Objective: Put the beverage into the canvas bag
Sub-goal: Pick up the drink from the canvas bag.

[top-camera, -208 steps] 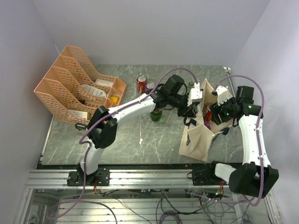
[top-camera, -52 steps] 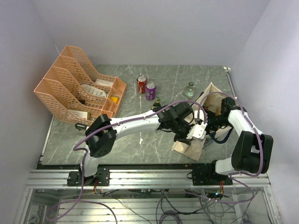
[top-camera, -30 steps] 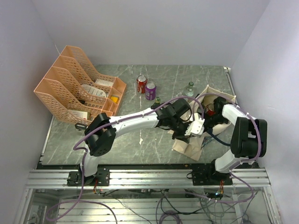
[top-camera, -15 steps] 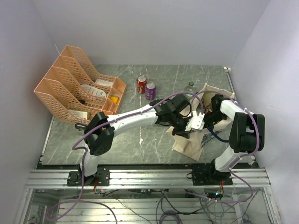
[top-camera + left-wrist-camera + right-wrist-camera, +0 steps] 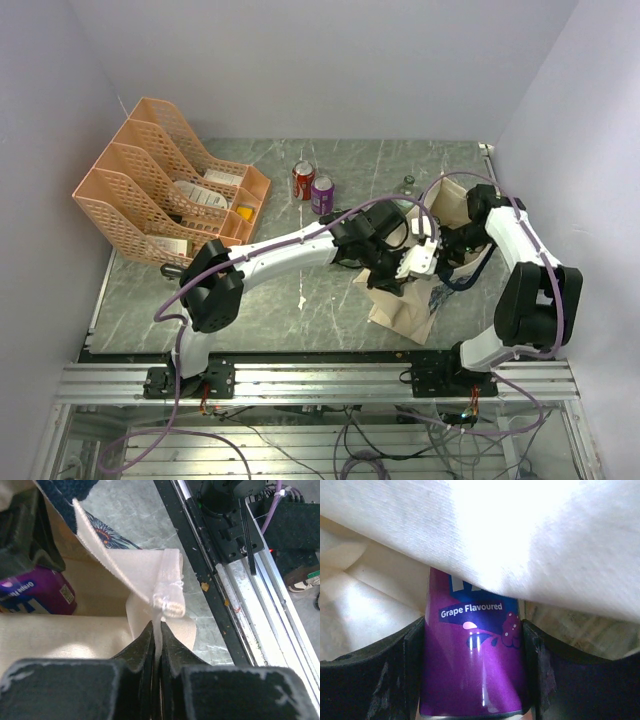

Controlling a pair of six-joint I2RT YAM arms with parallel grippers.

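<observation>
Inside the canvas bag [image 5: 405, 308], my right gripper [image 5: 472, 630] clamps a purple grape can [image 5: 470, 680]; my left gripper [image 5: 156, 627] pinches the bag's cloth edge.

i count one canvas bag [image 5: 405, 305]. two purple grape cans: one purple grape can [image 5: 322, 194] out on the table [image 5: 250, 300], and a second purple grape can [image 5: 472, 665] down in the bag. one red can [image 5: 303, 180]. one clear glass bottle [image 5: 407, 183], partly hidden. one orange file rack [image 5: 150, 190], four slots as far as i can tell. two arms: left arm [image 5: 290, 245], right arm [image 5: 525, 245].
</observation>
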